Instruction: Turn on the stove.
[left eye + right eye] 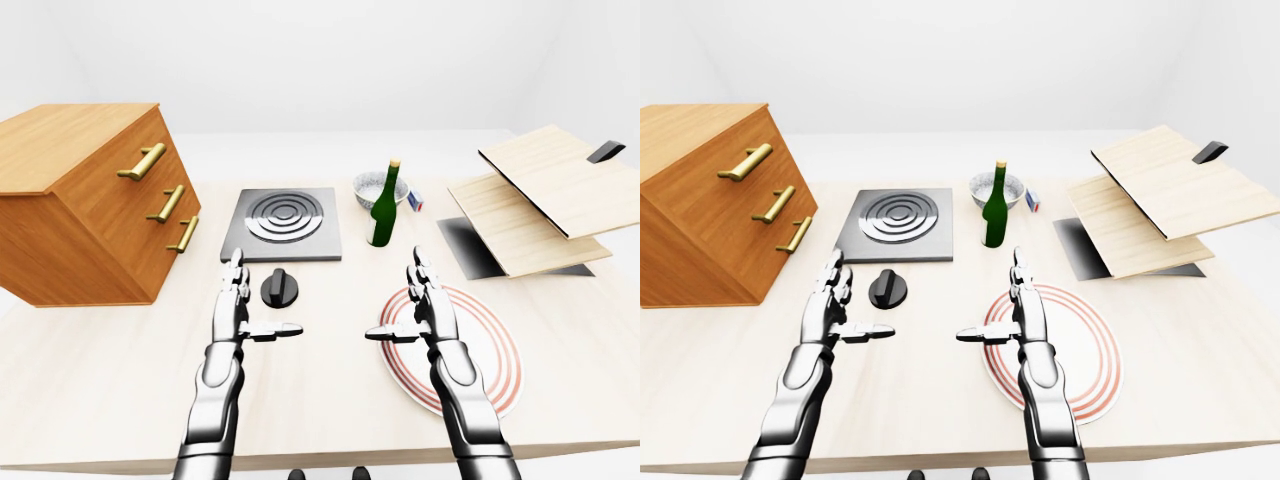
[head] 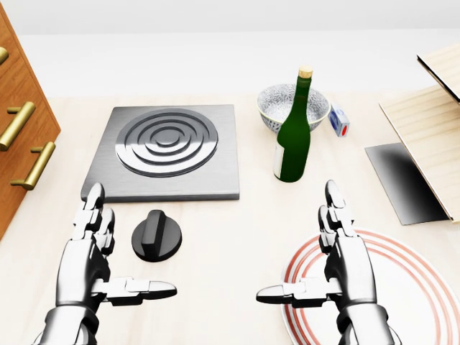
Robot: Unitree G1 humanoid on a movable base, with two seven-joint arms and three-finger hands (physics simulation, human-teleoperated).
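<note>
The stove point(image 2: 169, 151) is a grey square plate with concentric rings, lying on the table at upper centre-left of the head view. Its black round knob point(image 2: 156, 235) sits on the table just below it. My left hand point(image 2: 108, 248) is open, fingers up and thumb pointing right, directly left of the knob and not touching it. My right hand point(image 2: 316, 248) is open the same way, over the left edge of a red-ringed plate point(image 2: 424, 287).
A green bottle point(image 2: 294, 136) stands right of the stove, with a patterned bowl point(image 2: 284, 104) and a small can point(image 2: 339, 121) behind it. A wooden drawer chest point(image 1: 85, 200) stands at left. Wooden boards point(image 1: 545, 195) lie over a dark mat point(image 2: 402, 180) at right.
</note>
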